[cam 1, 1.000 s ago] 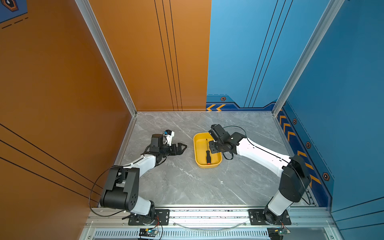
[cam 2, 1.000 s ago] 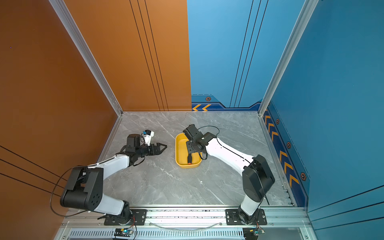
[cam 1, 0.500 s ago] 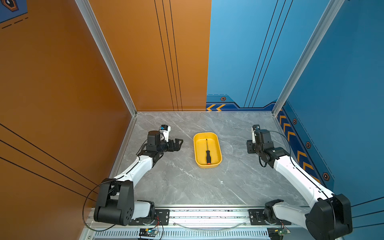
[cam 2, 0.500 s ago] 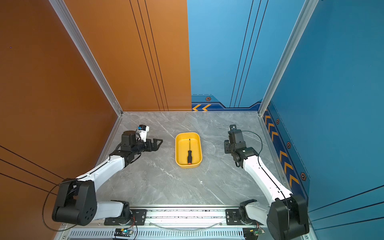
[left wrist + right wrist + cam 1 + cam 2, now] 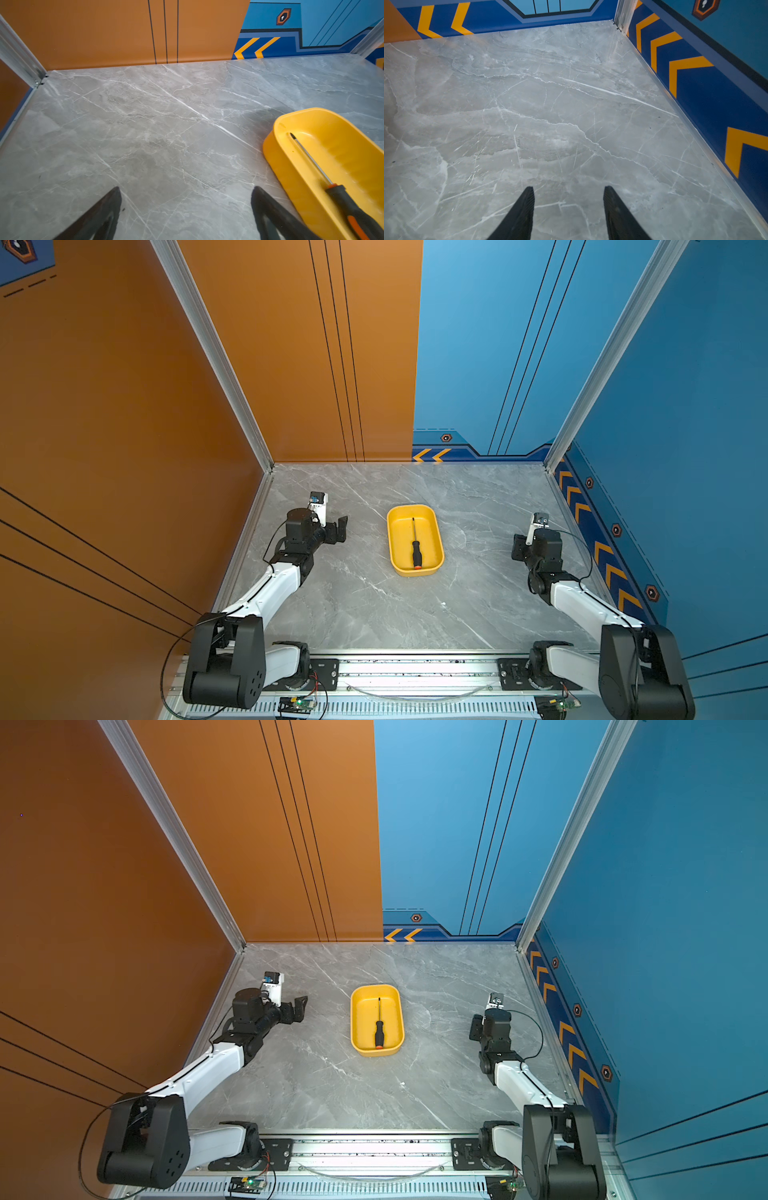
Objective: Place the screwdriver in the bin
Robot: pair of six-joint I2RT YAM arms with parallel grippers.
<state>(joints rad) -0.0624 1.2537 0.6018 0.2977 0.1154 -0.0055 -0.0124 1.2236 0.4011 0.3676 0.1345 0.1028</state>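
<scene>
The yellow bin sits mid-table in both top views. Inside it lies the screwdriver, lengthwise, shaft toward the back wall, orange-red cap toward the front. Nothing touches it. My left gripper hovers left of the bin, open and empty. The left wrist view shows its fingers wide apart over bare marble, with the bin and screwdriver beside it. My right gripper is far right of the bin, open, with only marble between its fingers.
Orange and blue walls enclose the grey marble table on three sides. The right gripper is close to the blue chevron wall. An aluminium rail with both arm bases runs along the front edge.
The right arm has pulled back from the bin to the far right, leaving the screwdriver lying inside it. The left arm has drawn back to the left, away from the bin.
</scene>
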